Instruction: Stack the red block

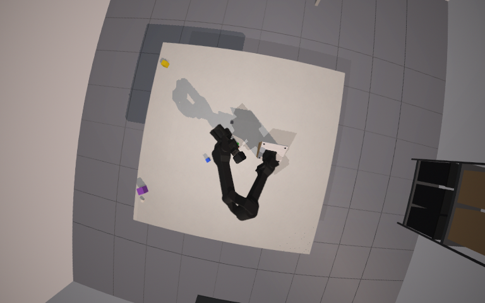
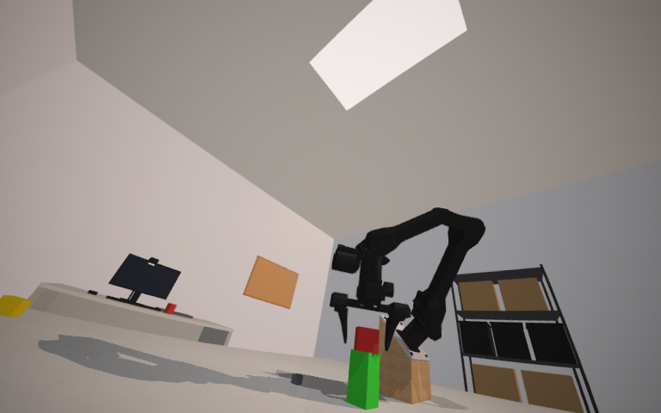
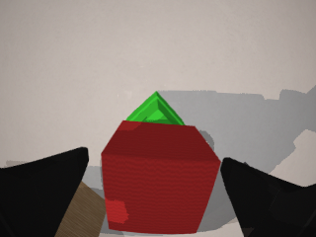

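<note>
one red block (image 2: 366, 339) resting atop green tower (image 2: 364, 378) near tabletop (image 1: 304, 149) centre, end effector (image 2: 366, 335) released, fingers (image 2: 342, 325) straddling block, not touching

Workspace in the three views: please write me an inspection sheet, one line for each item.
Surface: pale square table top, with shadows of the arm.
Job's things: red block sits on the green tower, turned a little against it; tower upright.
Clutter: yellow block, blue block and purple block lie apart from the tower; small dark piece on the table.
Grippers: gripper open, its fingers on each side of the red block with gaps, not touching.
Cables: nothing seen.
Surroundings: wooden wedge stand at the arm's base, shelf rack, desk with monitor, orange wall board.
</note>
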